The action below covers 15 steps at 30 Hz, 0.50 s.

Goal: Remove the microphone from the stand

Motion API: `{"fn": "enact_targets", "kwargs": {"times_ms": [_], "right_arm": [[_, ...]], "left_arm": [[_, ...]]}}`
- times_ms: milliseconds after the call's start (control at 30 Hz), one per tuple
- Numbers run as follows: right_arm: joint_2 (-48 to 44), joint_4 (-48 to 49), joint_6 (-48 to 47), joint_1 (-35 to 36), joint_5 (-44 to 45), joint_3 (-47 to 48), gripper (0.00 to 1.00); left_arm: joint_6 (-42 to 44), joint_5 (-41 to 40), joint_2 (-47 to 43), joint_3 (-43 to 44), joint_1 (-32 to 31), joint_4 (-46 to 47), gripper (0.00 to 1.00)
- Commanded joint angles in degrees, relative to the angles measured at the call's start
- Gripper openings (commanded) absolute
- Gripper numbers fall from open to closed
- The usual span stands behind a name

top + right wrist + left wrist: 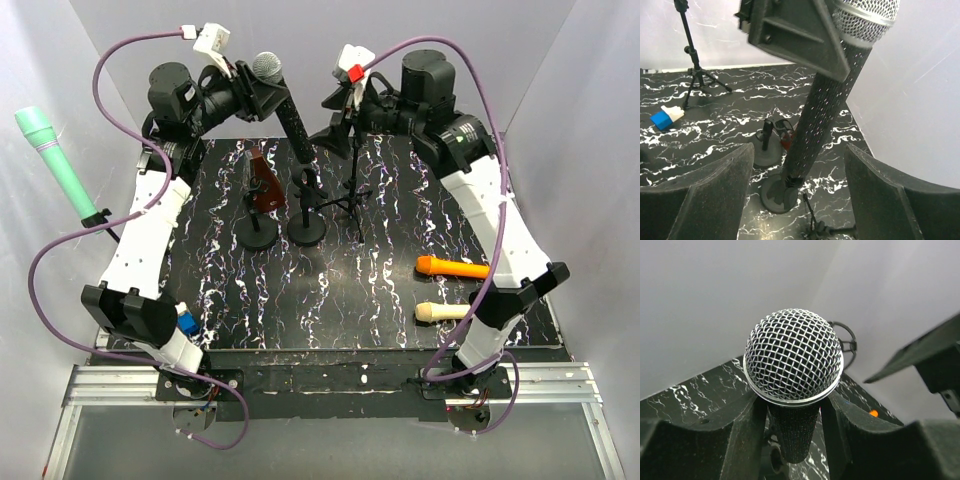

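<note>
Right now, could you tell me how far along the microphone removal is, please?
Done: the left fingers are closed around the microphone just under its mesh head. In hand: that grip; the right fingers stand open, holding nothing. Left: nothing, since its base is already clear of the stand.

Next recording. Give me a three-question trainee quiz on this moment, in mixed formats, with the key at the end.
1. True or false: the left gripper has its fingers closed on the black microphone just below its mesh head.
2. The loose microphone lying nearest the right arm's base is: A) orange B) cream C) teal
3. Fill in the blank: the right gripper is ___, with nothing between its fingers.

Key: 1 true; 2 B; 3 open.
</note>
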Motion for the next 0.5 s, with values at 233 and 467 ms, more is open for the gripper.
{"fn": "enact_targets", "kwargs": {"times_ms": [233,467], "right_arm": [[4.86,11.91,17.97,0.34,-5.27,-1.45,0.77],[5.83,11.47,18.52,1.66,-4.23,-4.26,0.63]], "left_arm": [[6.85,7.43,-5.17,0.18,-4.45,-3.88,0.00],[7.30,5.41,-4.82,1.94,-6.56,-5.46,0.00]]}}
